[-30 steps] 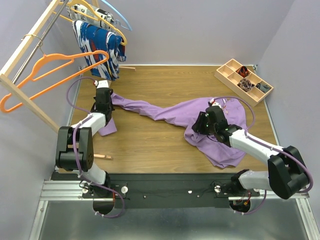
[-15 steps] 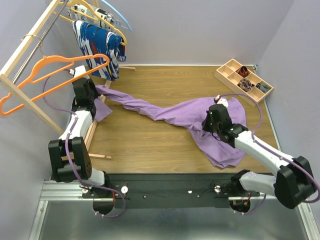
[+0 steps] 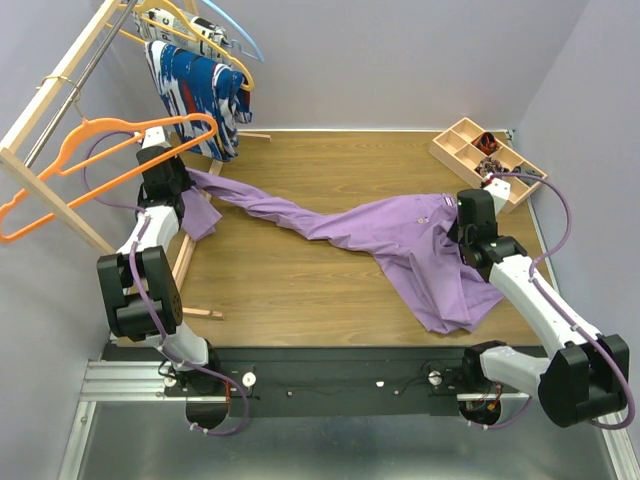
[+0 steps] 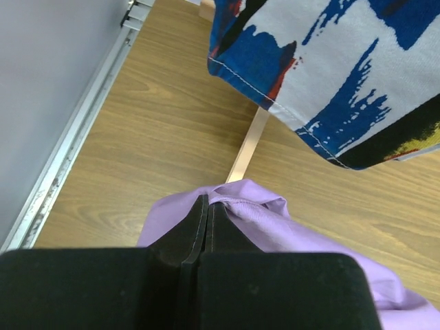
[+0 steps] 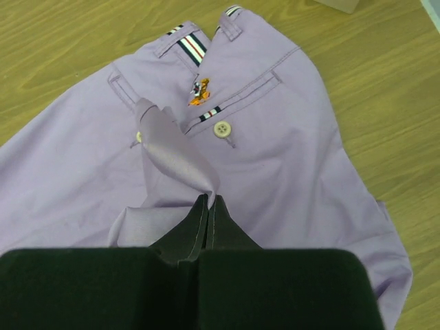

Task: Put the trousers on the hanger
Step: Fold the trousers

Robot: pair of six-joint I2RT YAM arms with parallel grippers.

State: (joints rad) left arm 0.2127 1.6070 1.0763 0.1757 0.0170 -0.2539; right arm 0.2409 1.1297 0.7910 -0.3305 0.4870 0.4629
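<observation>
The lilac trousers (image 3: 340, 225) lie stretched across the table from left to right. My left gripper (image 3: 183, 180) is shut on a leg end, held a little above the table beside the rack. In the left wrist view its jaws (image 4: 208, 201) pinch the purple cloth (image 4: 268, 220). My right gripper (image 3: 462, 228) is shut on a raised fold near the waistband. The right wrist view shows that fold in its jaws (image 5: 208, 199), with the striped waistband and a button (image 5: 221, 128) beyond. The bright orange hanger (image 3: 120, 124) hangs on the rack, just above and left of my left gripper.
A wooden clothes rack (image 3: 45, 115) runs along the left wall. It carries a blue, white and red patterned garment (image 3: 195, 90) on a paler hanger and a light blue hanger (image 3: 238, 35). Its foot strip (image 4: 249, 144) lies on the table. A compartment tray (image 3: 487, 160) sits back right.
My right gripper moved to the right and is now shut on the trousers near the waist. My left gripper carried the leg end back and left, up to the rack by the orange hanger.
</observation>
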